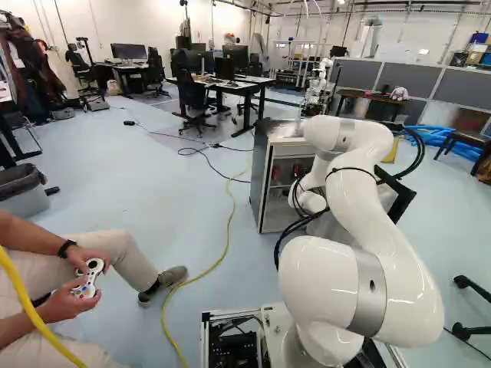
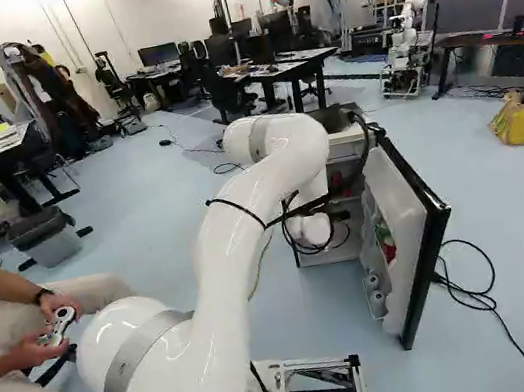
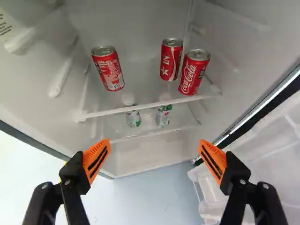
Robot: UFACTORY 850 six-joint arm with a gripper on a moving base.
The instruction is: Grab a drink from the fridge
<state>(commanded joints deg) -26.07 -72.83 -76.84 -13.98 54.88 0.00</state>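
From where I'm standing, the drinks are waiting inside the fridge (image 1: 258, 172), three small red cans (image 3: 108, 68) with bare metal lids and white lettering. They're all standing upright on a clear shelf (image 3: 150, 106) ahead of the gripper (image 3: 154, 144). One can is keeping to itself on the side away from the door (image 2: 411, 220), while the other two are standing close together on the side nearer it. One of that pair (image 3: 171, 59) is showing a white star and a pale curved stripe, and its neighbour (image 3: 193, 72) is wearing white script down its red side. Below them, two silvery cans with green markings (image 3: 163, 115) are sitting a little apart on a lower shelf (image 3: 152, 134). The door is hanging wide open, and its inner racks are holding a few things: something red and green (image 2: 386, 241), and pale round ends (image 2: 372, 283) that I can't make out. The white arm (image 1: 399, 268) is reaching over towards the fridge opening, and the gripper is spreading its two orange-padded fingers (image 3: 96, 158) wide, with nothing pinched between them and every can lying beyond their tips.
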